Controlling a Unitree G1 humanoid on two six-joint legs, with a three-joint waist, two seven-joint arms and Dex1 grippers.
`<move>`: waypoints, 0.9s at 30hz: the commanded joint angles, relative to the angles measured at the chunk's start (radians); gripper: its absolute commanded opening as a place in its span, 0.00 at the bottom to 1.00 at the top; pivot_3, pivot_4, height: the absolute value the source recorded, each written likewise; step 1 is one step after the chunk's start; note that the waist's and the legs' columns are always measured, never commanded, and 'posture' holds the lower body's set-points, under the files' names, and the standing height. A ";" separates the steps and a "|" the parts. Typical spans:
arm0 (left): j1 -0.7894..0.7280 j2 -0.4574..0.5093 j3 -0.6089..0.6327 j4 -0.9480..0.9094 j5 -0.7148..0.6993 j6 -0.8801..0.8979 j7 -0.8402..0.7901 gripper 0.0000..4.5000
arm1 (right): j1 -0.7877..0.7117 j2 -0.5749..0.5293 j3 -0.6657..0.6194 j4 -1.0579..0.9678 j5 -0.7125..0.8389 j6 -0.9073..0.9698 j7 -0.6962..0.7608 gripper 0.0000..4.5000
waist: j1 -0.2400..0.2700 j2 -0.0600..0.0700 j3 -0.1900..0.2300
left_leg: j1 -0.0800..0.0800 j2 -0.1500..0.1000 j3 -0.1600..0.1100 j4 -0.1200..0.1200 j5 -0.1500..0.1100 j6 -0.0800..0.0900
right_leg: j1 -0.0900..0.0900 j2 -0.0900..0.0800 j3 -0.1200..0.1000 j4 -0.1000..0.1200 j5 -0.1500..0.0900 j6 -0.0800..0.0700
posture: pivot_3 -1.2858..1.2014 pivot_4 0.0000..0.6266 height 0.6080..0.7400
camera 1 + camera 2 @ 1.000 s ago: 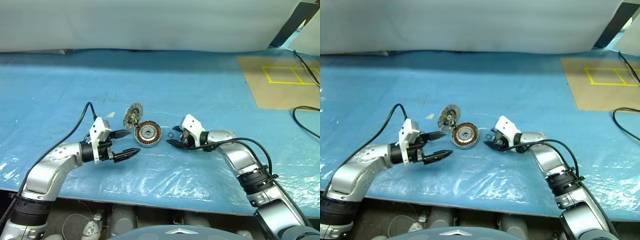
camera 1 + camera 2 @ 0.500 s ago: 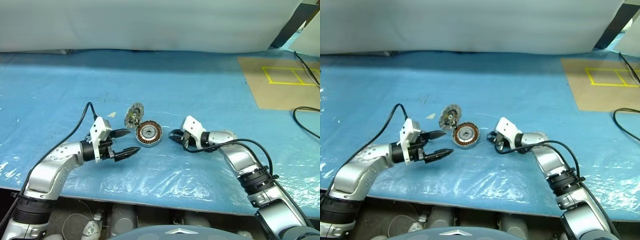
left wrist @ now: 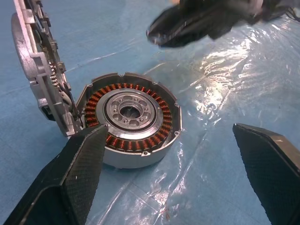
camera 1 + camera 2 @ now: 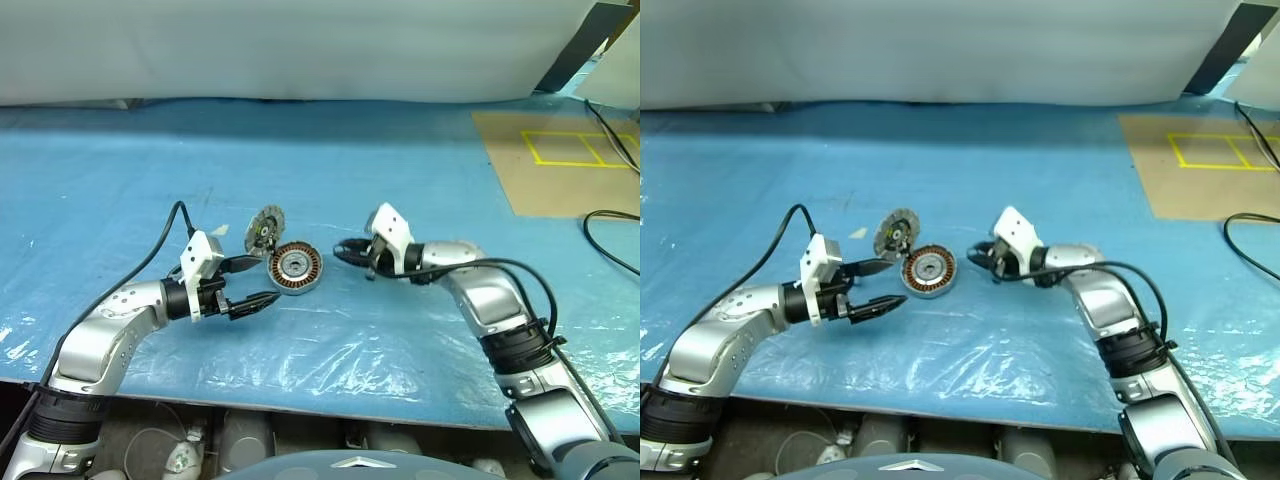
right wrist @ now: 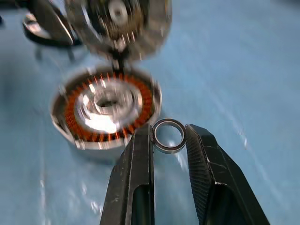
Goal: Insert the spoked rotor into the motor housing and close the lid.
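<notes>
While the housing sits open on the blue sheet, notes by item:

Motor housing (image 4: 295, 267): flat on the surface between the two grippers, open side up, copper windings ringing a silvery centre with a dark bore.

Lid (image 4: 264, 231): striped disc tilted up on edge, leaning at the far-left rim of the housing; in the left wrist view (image 3: 40, 70) it stands steeply against that rim, touching or nearly so.

Spoked rotor: cannot pick it out with certainty; the tilted disc may hide it.

Left gripper (image 4: 250, 285): jaws spread wide, well above the surface just left of the housing, holding nothing. In its wrist view the housing lies ahead of the jaws, nearer one finger (image 3: 75, 173) than the other, not between them.

Right gripper (image 4: 345, 250): raised off the surface just right of the housing, pointing toward it. Jaws pinch a small metal ring (image 5: 168, 135) between the fingertips (image 5: 143, 140); the ring hangs near the housing's near rim, apart from it.

Surface (image 4: 400, 170): blue sheet, wrinkled clear plastic in front.
</notes>
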 commanded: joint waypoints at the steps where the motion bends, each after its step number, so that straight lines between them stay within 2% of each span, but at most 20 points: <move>1: -0.003 0.006 0.007 -0.022 -0.013 -0.008 -0.009 1.00 | -0.029 -0.001 0.016 -0.044 0.040 0.041 0.031 0.13 | 0.001 0.000 0.000 | 0.000 0.000 0.000 -0.001 0.000 0.000 | 0.000 0.000 0.000 0.000 0.000 0.000 | 0.52 0.24 1.00; 12: 0.003 0.000 0.009 -0.037 -0.014 -0.006 0.004 1.00 | -0.182 0.118 0.177 0.213 -0.054 -0.049 0.072 0.13 | -0.001 0.000 0.000 | -0.001 0.000 0.000 -0.002 0.000 0.000 | -0.001 0.000 0.000 -0.001 0.000 0.000 | 0.52 0.24 1.00; 18: 0.043 0.005 0.020 -0.072 -0.013 -0.008 0.019 1.00 | -0.189 0.124 0.222 0.293 -0.106 -0.115 0.102 0.13 | 0.001 0.000 0.000 | -0.002 0.000 0.000 -0.002 0.000 0.000 | -0.001 0.000 0.000 -0.001 0.002 0.004 | 0.52 0.24 1.00; 27: 0.051 0.006 0.031 -0.075 -0.018 -0.009 0.034 1.00 | -0.192 0.140 0.238 0.355 -0.146 -0.196 0.134 0.13 | 0.000 0.000 0.000 | -0.001 0.000 0.000 -0.001 0.000 0.000 | -0.001 0.000 -0.001 0.000 0.000 0.000 | 0.52 0.24 1.00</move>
